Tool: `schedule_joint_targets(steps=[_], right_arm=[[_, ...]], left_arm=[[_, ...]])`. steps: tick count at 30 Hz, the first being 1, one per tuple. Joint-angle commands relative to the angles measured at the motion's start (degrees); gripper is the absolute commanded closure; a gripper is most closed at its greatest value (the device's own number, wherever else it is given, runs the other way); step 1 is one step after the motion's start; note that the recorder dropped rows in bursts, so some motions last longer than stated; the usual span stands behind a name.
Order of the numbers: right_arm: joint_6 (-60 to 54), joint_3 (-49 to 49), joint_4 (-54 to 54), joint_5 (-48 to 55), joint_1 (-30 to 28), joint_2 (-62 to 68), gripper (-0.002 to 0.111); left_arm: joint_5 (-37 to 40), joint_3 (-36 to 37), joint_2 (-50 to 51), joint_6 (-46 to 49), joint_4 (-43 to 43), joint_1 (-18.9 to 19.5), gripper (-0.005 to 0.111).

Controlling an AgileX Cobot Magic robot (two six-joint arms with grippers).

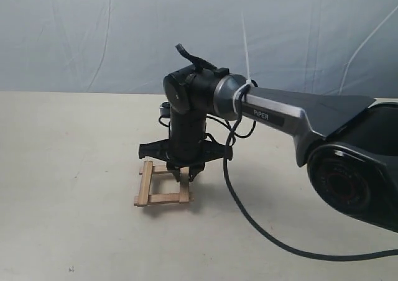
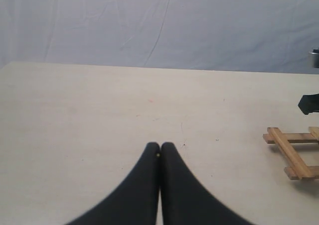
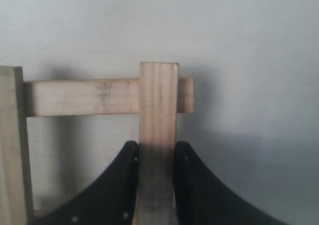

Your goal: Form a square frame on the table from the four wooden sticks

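The four wooden sticks lie as a small square frame (image 1: pixel 147 183) on the table (image 1: pixel 68 231), corners overlapping and ends jutting. My right gripper (image 1: pixel 185 176) points down over the frame's right side. In the right wrist view it (image 3: pixel 157 153) is shut on the fourth stick (image 3: pixel 158 95), a finger (image 3: pixel 117 185) pressed to each side; that stick lies across the end of a cross stick (image 3: pixel 82 97), and another side stick (image 3: pixel 11 135) shows at the edge. The left gripper (image 2: pixel 160 146) is shut and empty, well away from the frame (image 2: pixel 291 155). The left arm is out of the exterior view.
The right arm's thick body (image 1: pixel 348 163) fills the right of the exterior view, and its black cable (image 1: pixel 261 231) loops over the table. A blue-grey wrinkled backdrop (image 1: pixel 93 32) stands behind the far edge.
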Motion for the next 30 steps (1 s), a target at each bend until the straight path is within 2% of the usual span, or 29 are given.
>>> schedule_joint_targets(steps=[1,13,15,17,19,20,21,23,24,26,28,29,30], right_arm=[[3.74,0.30,-3.25,-0.08,-0.60,0.22,0.108],[3.81,0.30,-1.99,-0.96,-1.74,1.13,0.106],[2.63,0.30,-1.04,-0.63,-2.26,1.13,0.098],[1.23,0.30,-0.01,-0.63,-2.49,1.13,0.078],[1.08,0.30,-0.28,-0.63,-2.59,0.93,0.052],[0.52,0.30,-0.58,-0.85,-2.59,0.65,0.044],[-0.10,0.30,-0.58,-0.98,-2.59,0.38,0.043],[-0.84,0.30,-0.72,-0.75,-2.99,-0.52,0.051],[-1.51,0.30,-1.16,-0.10,-3.42,-1.13,0.060],[-2.58,0.30,-2.52,2.19,-4.55,-2.25,0.078],[-3.80,0.30,-5.40,5.27,-6.00,-3.21,0.102],[-4.19,0.58,-7.07,5.27,-6.62,-3.58,0.108],[-5.09,1.68,-8.43,5.27,-7.48,-4.55,0.108]], left_arm=[[0.15,0.17,-0.29,0.06,0.34,0.00,0.107],[0.15,0.17,-0.29,0.06,0.34,0.00,0.107],[0.15,0.17,-0.29,0.06,0.34,0.00,0.107],[0.15,0.17,-0.29,0.06,0.34,0.00,0.107],[0.15,0.17,-0.29,0.06,0.34,0.00,0.107],[0.15,0.17,-0.29,0.06,0.34,0.00,0.107],[0.15,0.17,-0.29,0.06,0.34,0.00,0.107],[0.15,0.17,-0.29,0.06,0.34,0.00,0.107],[0.15,0.17,-0.29,0.06,0.34,0.00,0.107],[0.15,0.17,-0.29,0.06,0.34,0.00,0.107],[0.15,0.17,-0.29,0.06,0.34,0.00,0.107],[0.15,0.17,-0.29,0.06,0.34,0.00,0.107],[0.15,0.17,-0.29,0.06,0.34,0.00,0.107]])
